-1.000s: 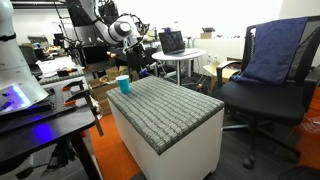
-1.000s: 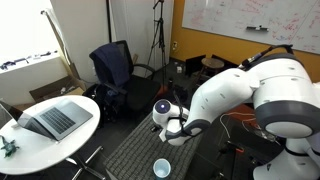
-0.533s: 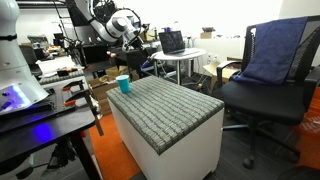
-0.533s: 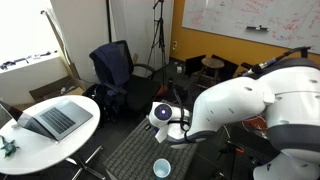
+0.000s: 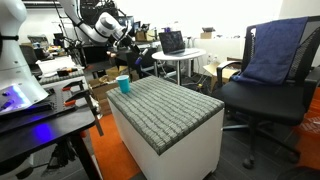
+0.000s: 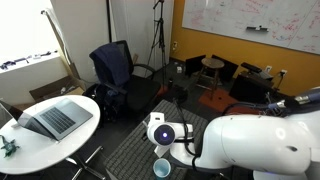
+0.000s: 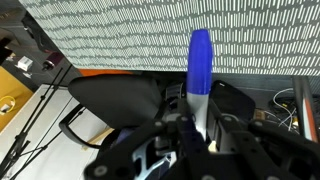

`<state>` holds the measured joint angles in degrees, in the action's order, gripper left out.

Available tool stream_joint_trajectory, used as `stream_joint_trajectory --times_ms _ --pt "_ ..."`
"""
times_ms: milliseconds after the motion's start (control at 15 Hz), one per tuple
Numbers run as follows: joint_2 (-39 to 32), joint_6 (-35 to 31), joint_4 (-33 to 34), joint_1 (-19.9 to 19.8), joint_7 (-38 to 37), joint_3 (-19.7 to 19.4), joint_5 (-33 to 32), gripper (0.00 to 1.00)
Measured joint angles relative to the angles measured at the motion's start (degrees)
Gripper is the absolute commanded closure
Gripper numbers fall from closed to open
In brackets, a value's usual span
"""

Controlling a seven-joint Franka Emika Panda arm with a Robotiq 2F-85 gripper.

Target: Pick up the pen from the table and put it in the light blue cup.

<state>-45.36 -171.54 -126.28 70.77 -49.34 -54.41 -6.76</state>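
My gripper (image 7: 200,118) is shut on the pen (image 7: 200,58), a blue stick with a paler lower part that stands out between the fingers in the wrist view. The light blue cup (image 5: 123,84) stands upright at the far corner of the table's grey textured top (image 5: 165,106). It also shows at the bottom of an exterior view (image 6: 162,168). My gripper (image 5: 127,44) hangs in the air above and a little behind the cup; in an exterior view its body (image 6: 161,134) is just above the cup. The cup is out of the wrist view; the grey top (image 7: 120,35) fills its upper part.
A black office chair with a blue cloth (image 5: 272,58) stands beside the table. A round white table with a laptop (image 6: 50,120) is nearby, and also shows in an exterior view (image 5: 182,52). Another chair (image 6: 112,70) stands behind. A bench with equipment (image 5: 30,100) is at the side.
The arm has moved with the pen in its grip toward the cup's corner of the table; the gripper now sits higher above the cup. The cup has not moved.
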Motion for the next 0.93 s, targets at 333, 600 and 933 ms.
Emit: stream_joint_trajectory --times_ms 333,600,933 --pt "-3.20 0.00 -3.78 9.11 -0.56 -3.29 6.40 0.95" --pt "-4.50 0.00 -5.69 13.40 -0.56 -3.81 10.33 0.95" --pt "-5.73 0.00 -7.05 17.33 -0.56 -3.74 13.89 0.95"
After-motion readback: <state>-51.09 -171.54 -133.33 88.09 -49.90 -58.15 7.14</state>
